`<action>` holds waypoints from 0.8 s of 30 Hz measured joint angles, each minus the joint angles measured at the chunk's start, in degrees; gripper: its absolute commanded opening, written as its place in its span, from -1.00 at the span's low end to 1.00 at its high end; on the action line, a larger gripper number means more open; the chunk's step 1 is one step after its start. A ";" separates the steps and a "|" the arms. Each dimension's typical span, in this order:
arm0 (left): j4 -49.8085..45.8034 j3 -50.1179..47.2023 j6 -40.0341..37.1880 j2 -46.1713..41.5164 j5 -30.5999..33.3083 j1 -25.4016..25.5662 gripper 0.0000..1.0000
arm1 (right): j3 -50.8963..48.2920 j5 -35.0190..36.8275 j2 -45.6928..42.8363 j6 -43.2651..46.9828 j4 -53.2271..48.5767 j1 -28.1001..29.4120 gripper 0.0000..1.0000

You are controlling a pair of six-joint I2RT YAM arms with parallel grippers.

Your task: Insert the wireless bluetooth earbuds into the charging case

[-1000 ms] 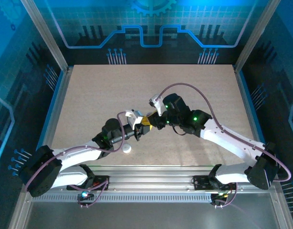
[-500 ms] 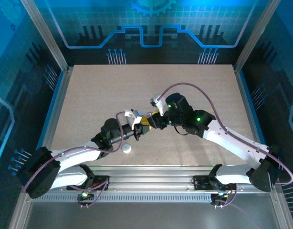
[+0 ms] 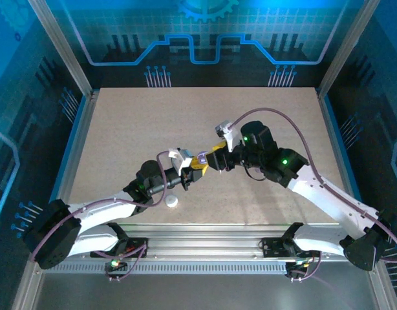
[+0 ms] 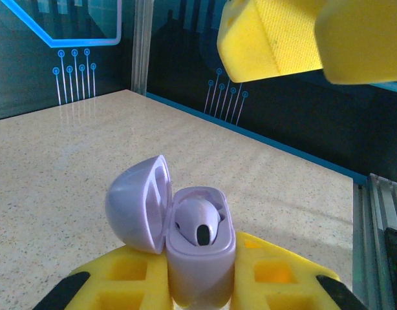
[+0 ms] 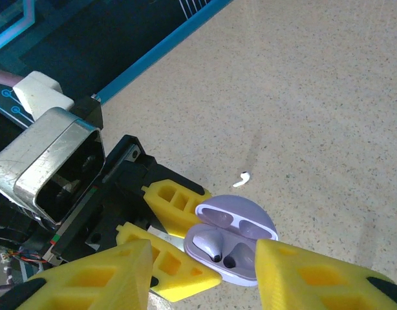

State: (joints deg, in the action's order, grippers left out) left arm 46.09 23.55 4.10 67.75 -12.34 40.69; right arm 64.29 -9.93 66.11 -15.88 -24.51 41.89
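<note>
Bench [image 3: 121,129]: speckled beige.
Wall [image 3: 198,45]: blue-lit circuit panel, 12 o'clock.
Left tool [image 3: 195,169]: clamps charging case [image 4: 198,258].
Right tool [image 3: 216,155]: jaws apart.

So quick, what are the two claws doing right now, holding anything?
Left gripper: shut on the case.
Right gripper: open, holding nothing.

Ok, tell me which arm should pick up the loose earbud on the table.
Right. The right gripper is open, empty, hovering over the case, near the earbud on the table. The left gripper is shut on the case.
</note>
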 measured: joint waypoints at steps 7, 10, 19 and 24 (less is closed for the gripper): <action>-1.90 0.55 -0.61 0.00 -0.02 0.00 -0.72 | 0.00 0.74 0.00 -2.10 -2.60 -1.75 -0.15; -3.21 0.96 -1.22 -0.46 -0.02 0.00 -0.72 | 0.00 0.87 0.00 -3.08 -4.68 -3.69 -0.16; -6.16 1.07 -1.22 -2.03 -0.02 0.00 -0.72 | 0.00 0.15 0.07 -4.61 -10.80 -9.99 -0.17; -7.43 1.09 -1.25 -2.03 -0.02 0.00 -0.72 | 0.00 -1.09 1.16 -4.70 -14.51 -13.92 -0.17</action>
State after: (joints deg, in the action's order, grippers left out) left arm 38.65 24.64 2.85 65.71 -12.36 40.69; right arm 64.29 -11.03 67.26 -20.58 -39.03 27.97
